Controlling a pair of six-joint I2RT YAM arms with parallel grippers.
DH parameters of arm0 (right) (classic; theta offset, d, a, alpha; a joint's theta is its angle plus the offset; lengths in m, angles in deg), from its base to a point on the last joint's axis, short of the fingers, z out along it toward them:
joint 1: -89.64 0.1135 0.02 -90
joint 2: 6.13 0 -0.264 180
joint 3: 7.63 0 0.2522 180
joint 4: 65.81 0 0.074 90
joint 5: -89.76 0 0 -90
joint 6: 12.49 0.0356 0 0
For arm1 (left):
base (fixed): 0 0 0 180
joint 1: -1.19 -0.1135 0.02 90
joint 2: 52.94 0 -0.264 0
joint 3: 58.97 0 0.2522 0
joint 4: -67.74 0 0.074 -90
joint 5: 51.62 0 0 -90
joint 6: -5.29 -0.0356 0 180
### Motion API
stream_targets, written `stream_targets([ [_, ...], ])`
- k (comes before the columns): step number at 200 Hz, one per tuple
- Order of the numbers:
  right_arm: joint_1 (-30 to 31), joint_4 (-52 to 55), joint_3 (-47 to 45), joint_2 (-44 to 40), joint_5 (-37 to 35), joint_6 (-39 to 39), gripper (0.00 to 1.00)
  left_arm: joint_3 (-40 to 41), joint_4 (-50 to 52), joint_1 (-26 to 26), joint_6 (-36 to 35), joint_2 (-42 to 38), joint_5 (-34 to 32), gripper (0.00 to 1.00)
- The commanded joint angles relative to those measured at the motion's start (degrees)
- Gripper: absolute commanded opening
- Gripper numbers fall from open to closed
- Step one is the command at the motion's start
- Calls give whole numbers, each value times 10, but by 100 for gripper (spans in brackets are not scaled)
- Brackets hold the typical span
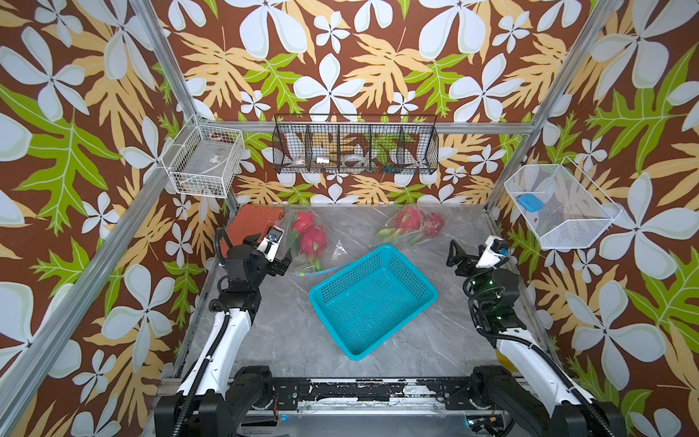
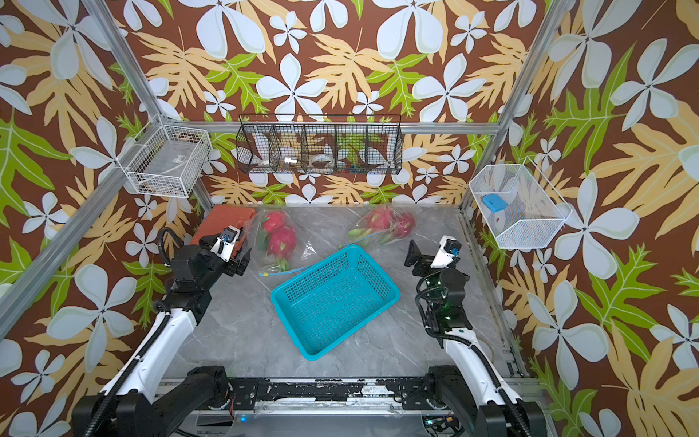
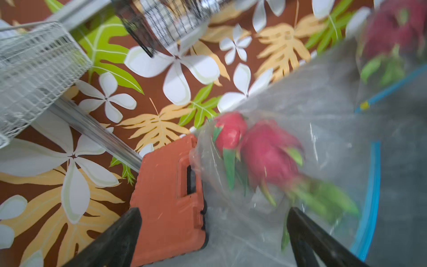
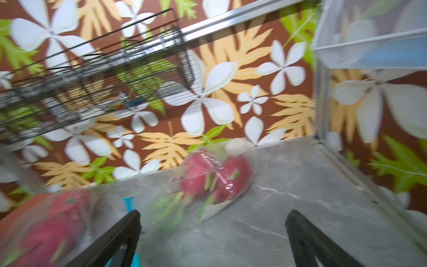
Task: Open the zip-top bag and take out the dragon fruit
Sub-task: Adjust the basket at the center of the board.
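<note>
In both top views, 2 clear zip-top bags lie on the far half of the grey counter (image 1: 416, 340), and each holds 2 dragon fruit. The left bag (image 1: 336, 249) sits just beside an orange case (image 1: 257, 221), with its dragon fruit (image 1: 313, 240) inside. The right bag (image 2: 363, 232) lies well apart from it, nearer the back wall. An empty teal basket (image 1: 372, 299) stands mid-counter, nearer than both bags. The left pincer (image 1: 283, 263) hangs just beside the left bag with its jaws spread and grips nothing. The right pincer (image 2: 414, 253) hangs near the right bag but clear of it, and is likewise spread and empty.

The left wrist view is blurred. The left pincer (image 3: 214, 210) gapes wide, with the orange case (image 3: 166, 196) and the left bag's 2 fruit (image 3: 268, 152) ahead of it.

The right wrist view is also blurred. The right pincer (image 4: 213, 212) stands wide apart over bare counter. The right bag (image 4: 215, 182) lies ahead, its 2 pink fruit side by side.
</note>
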Motion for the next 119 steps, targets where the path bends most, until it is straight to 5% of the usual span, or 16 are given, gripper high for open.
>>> stream_targets([
  [1,101,109,55,23,6,-51,100,-10,164,-1,-180,8,35,100],
  [19,223,167,113,87,-59,-91,98,-7,162,-1,-223,19,52,100],
  [52,326,215,197,245,-95,-80,91,26,126,15,-295,42,65,99],
  [119,356,237,283,441,-82,-36,87,52,14,47,-427,108,46,85],
])
